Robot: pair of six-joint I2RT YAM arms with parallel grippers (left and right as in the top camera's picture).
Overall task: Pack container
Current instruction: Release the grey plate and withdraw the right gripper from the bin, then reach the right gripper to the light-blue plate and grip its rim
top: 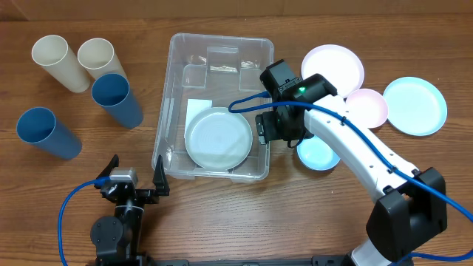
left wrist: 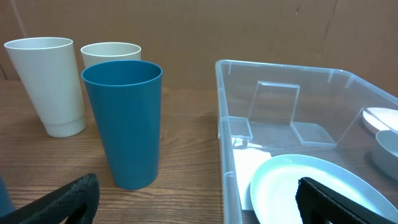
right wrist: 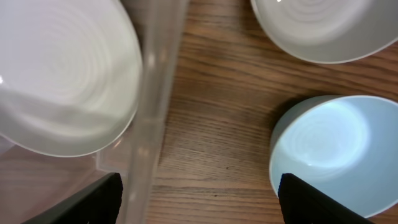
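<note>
The left gripper (top: 135, 177) and right gripper (top: 273, 131) are hanging spread and empty, one plate (top: 219, 138) is lying in the container (top: 164, 111), and cups (top: 117, 99) and bowls (top: 318, 155) are waiting outside

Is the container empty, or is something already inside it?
Not empty. One pale plate lies flat inside the container, partly over its white label; nothing else is in it.

A plate (top: 219, 138) lies in the container (top: 171, 81), cups (top: 117, 99) to its left, other dishes (top: 414, 106) to its right
</note>
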